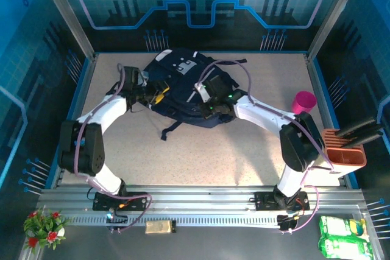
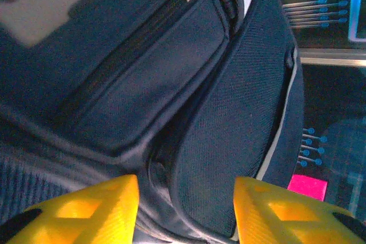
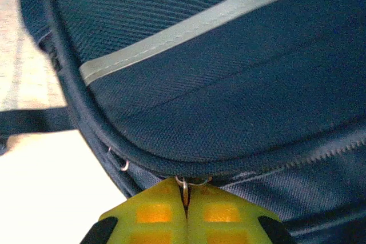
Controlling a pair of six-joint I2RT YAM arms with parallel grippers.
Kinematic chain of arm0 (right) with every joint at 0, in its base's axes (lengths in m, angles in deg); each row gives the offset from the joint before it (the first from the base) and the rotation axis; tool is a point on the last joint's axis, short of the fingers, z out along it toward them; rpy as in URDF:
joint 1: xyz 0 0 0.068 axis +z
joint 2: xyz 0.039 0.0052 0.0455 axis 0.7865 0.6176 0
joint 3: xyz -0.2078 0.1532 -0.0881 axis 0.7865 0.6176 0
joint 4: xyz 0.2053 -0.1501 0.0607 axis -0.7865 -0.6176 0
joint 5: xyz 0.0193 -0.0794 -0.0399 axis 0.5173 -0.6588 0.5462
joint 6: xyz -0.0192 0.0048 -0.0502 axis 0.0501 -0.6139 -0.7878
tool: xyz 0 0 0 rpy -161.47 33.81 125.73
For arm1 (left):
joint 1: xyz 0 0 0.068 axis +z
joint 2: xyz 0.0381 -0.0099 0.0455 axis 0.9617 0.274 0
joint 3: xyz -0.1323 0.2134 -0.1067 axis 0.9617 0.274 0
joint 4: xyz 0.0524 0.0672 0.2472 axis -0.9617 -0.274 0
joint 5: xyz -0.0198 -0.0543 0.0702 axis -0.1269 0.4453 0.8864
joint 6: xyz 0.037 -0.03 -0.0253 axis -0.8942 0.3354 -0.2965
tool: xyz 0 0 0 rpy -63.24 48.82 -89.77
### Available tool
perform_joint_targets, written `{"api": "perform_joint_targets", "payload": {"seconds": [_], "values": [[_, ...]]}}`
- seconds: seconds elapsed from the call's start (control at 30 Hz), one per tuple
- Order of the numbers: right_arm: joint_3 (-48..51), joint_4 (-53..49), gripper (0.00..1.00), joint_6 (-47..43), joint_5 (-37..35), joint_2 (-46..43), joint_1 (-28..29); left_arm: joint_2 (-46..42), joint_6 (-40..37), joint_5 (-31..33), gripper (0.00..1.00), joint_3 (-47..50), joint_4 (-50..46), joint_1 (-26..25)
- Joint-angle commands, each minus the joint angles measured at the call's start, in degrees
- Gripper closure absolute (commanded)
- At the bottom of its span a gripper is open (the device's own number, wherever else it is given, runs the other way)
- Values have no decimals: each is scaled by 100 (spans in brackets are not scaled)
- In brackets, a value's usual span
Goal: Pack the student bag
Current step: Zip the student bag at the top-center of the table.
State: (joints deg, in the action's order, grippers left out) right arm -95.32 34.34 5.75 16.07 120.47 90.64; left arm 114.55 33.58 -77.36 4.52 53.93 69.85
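Panels of blue with printed circuit patterns wall in the cell on three sides, held by aluminium posts. The table [image 1: 201, 150] is pale, speckled beige, with a ribbed metal rail [image 1: 207, 202] along its near edge where both arms are bolted. At the right side a pink cup [image 1: 303, 100] stands near the wall, and nearer the front an orange-brown rack [image 1: 344, 150] sits at the table's edge. A small plant with red flowers [image 1: 44, 226] and green packets [image 1: 341, 238] lie in front of the rail.

The student bag [image 1: 177, 86] lies at the far middle of the table, one black strap trailing toward the arms. The left arm [image 1: 109, 111] reaches to its left side, the right arm [image 1: 262, 111] to its right.

The left jaws are spread wide, their yellow fingers [image 2: 86, 210] apart with dark bag fabric [image 2: 171, 84] just beyond them and nothing held; whether they touch it cannot be told. The right jaws are pressed together, their yellow fingers [image 3: 154, 215] pinching a small metal zip ring [image 3: 183, 185] at the bag's piped seam [image 3: 229, 72].
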Motion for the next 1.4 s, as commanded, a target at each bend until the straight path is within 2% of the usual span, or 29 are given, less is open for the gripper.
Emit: {"api": "perform_joint_targets", "payload": {"seconds": [0.0, 0.2, 0.3, 0.5, 0.7, 0.93, 1.2, 1.37], "values": [[-582, 251, 100, 126, 612, 370, 414, -674, 393, 387, 47, 509, 200, 72], [-1429, 265, 100, 240, 1066, 1071, 885, -1544, 1244, 746, 44, 1524, 496, 76], [-1752, 195, 100, 275, 1159, 1305, 1012, -1747, 1480, 836, 47, 1786, 664, 74], [-1886, 124, 100, 276, 1236, 1415, 1086, -1558, 1423, 792, 55, 1747, 681, 75], [-1586, 100, 98, 253, 1021, 1269, 1037, -1093, 1310, 766, 69, 1477, 688, 74], [-794, 165, 97, 216, 837, 758, 464, -802, 1161, 1003, 99, 1387, 679, 108], [-345, 181, 99, 475, 109, 497, -413, -846, 849, 981, 100, 1250, 502, 144], [-487, 33, 100, 635, -289, 433, -583, -736, 627, 691, 100, 1033, 438, 135]]}}
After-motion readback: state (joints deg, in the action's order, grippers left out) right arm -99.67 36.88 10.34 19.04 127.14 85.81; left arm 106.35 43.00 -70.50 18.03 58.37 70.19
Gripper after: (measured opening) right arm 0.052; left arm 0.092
